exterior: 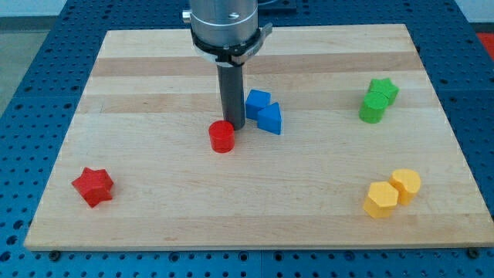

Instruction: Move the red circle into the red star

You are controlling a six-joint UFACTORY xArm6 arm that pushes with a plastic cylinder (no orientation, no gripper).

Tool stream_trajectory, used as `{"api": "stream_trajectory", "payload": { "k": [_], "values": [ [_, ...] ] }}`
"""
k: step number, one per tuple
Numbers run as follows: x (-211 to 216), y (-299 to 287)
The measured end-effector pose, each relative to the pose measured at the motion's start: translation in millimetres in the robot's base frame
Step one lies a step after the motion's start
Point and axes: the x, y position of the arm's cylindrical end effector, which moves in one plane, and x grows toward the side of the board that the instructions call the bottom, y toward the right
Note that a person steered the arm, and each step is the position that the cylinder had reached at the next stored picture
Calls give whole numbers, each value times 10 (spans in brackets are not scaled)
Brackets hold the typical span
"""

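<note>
The red circle [221, 137] is a short red cylinder near the middle of the wooden board [154, 216]. The red star [93, 186] lies far off at the view's lower left. My tip [234, 127] is at the end of the dark rod, just to the upper right of the red circle, touching or nearly touching it. The rod hangs from the grey arm head at the view's top.
Two blue blocks [263, 110] sit together just right of the rod. A green star [382, 89] and green cylinder [372, 110] are at the upper right. Two yellow blocks [392, 193] are at the lower right.
</note>
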Motion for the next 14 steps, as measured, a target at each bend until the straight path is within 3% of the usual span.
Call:
{"api": "stream_trajectory", "payload": {
  "k": [4,14],
  "values": [
    [534,-98],
    [968,-1111]
  ]
}}
